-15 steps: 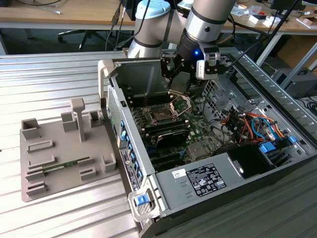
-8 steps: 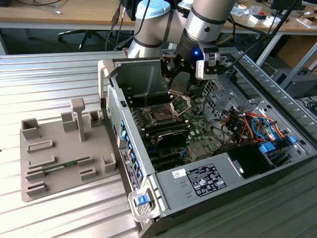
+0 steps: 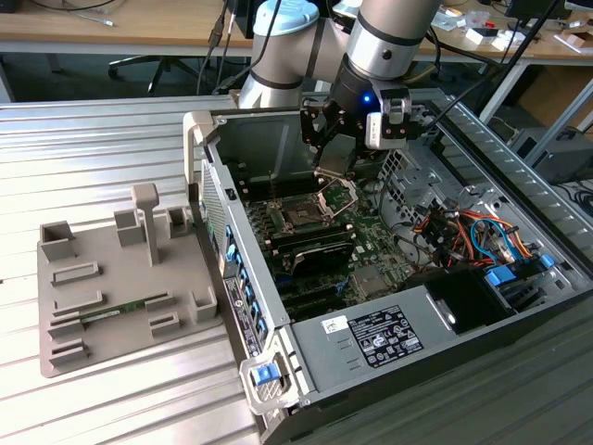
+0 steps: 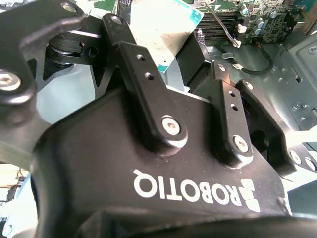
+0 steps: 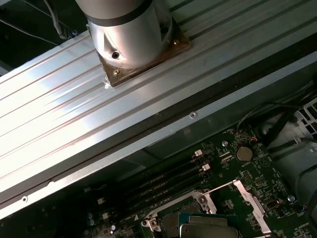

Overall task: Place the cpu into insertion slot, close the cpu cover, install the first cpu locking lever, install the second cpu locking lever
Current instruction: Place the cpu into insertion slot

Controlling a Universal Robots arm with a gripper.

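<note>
In the exterior view my gripper (image 3: pixel 331 176) hangs inside the open computer case, just above the green board. Below it and slightly toward the exterior view's left lies the insertion slot (image 3: pixel 301 215), a black square with a silver rim and a dark middle. The cpu cover (image 3: pixel 339 195) stands tilted up beside the slot, right under the gripper. The second wrist view shows my fingers (image 4: pixel 148 84) closed on a flat pale plate with a green corner, the cpu (image 4: pixel 158 29). In the first wrist view the cpu (image 5: pixel 208 229) shows a silver top above the socket area.
Long black memory slots (image 5: pixel 168 181) and a coin battery (image 5: pixel 243 153) lie near the socket. The case walls (image 3: pixel 208 176) surround the board. Coloured cables (image 3: pixel 463 232) fill the case's right side. A grey fixture tray (image 3: pixel 111 278) sits on the ribbed metal table (image 3: pixel 93 130).
</note>
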